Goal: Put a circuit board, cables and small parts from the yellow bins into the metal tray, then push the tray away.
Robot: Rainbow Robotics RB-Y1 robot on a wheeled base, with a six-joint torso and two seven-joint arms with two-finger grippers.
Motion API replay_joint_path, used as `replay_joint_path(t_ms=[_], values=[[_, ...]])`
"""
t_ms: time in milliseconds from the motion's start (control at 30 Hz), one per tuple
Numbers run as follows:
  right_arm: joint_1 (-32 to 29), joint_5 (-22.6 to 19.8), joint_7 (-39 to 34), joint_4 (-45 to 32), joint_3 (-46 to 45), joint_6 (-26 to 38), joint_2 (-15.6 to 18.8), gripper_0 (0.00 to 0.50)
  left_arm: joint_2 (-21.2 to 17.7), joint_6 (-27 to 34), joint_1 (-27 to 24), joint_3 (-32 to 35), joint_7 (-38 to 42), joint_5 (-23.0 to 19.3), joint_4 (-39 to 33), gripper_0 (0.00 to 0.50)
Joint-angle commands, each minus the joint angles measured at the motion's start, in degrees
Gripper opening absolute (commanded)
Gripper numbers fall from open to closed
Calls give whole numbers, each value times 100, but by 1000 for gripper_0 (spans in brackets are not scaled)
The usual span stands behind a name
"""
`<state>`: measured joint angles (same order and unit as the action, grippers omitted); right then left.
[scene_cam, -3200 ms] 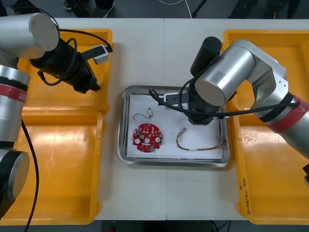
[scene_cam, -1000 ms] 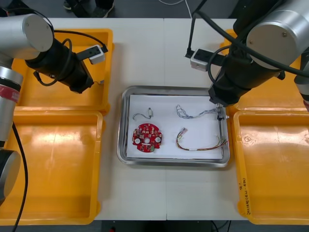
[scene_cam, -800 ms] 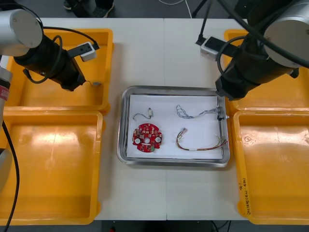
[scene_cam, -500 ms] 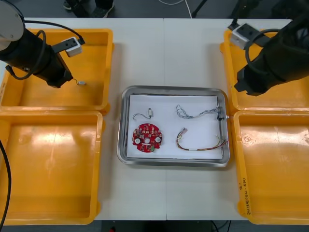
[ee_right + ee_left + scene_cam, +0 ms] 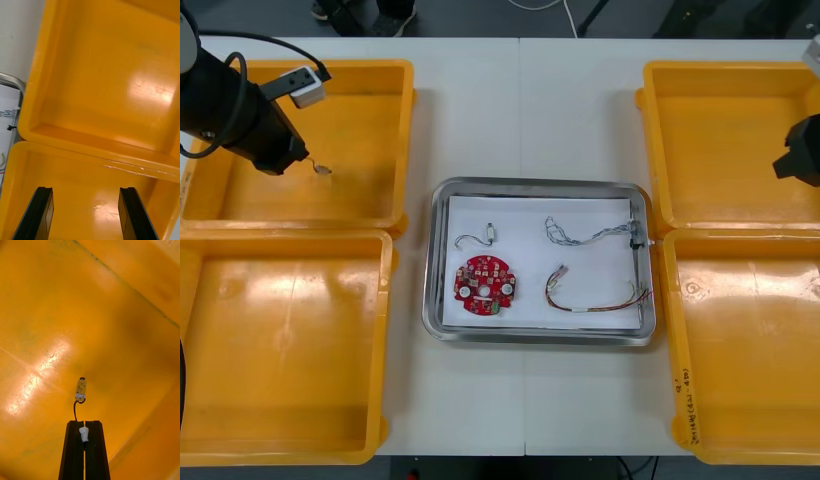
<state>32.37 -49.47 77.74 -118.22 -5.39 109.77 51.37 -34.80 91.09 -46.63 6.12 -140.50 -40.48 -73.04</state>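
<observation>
The tray (image 5: 432,262) sits between two bins (image 5: 740,350) each side. In it: board (image 5: 486,284) near left, small part (image 5: 492,234) behind it, a cable (image 5: 595,301) near right, another cable (image 5: 585,233) behind it. The left gripper (image 5: 84,423) holds a second small part (image 5: 80,389) over the far left bin (image 5: 360,110).

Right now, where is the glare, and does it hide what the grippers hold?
Front view: bright patches on the near left bin and near right bin floors; tray contents unobscured. Left wrist view: glare streak beside the black cable pinched in the left gripper, not over it. Right wrist view: bright patch on the far right bin; right gripper open, empty.
</observation>
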Motion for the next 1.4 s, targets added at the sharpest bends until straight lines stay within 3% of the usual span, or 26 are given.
replay_joint_path(t_ms=[33,67,167,200,233,267,300,633,767,1167,1400], values=[[-618,-72,-49,-52,-727,23,409,500,-238,49,22,196,822,41,-52,7],[-688,-98,-40,-52,-780,23,418,500,-238,49,22,196,831,32,-52,16],[-1058,-274,-14,27,-991,23,514,500,-238,49,22,196,831,14,-52,154],[-1163,-318,-5,63,-1061,23,541,500,-238,49,31,196,831,14,-52,266],[-1198,-336,4,80,-1079,23,550,500,-238,49,31,196,831,5,-52,331],[-1286,-353,13,115,-1140,23,558,500,-238,49,31,196,831,-3,-52,482],[-1330,-362,13,142,-1175,23,550,500,-238,49,22,196,831,-12,-52,500],[-1655,-423,-31,440,-1351,-17,541,500,-221,49,22,188,972,-12,-52,500],[-1743,-406,-58,467,-1351,-220,453,500,-212,49,22,126,1402,23,-122,500],[-1734,-371,-172,449,-1404,-378,31,500,-212,49,-48,-489,3582,260,-404,500],[-1743,-133,-181,309,-1413,-369,-241,500,-212,40,-206,-832,4856,375,-404,500]])
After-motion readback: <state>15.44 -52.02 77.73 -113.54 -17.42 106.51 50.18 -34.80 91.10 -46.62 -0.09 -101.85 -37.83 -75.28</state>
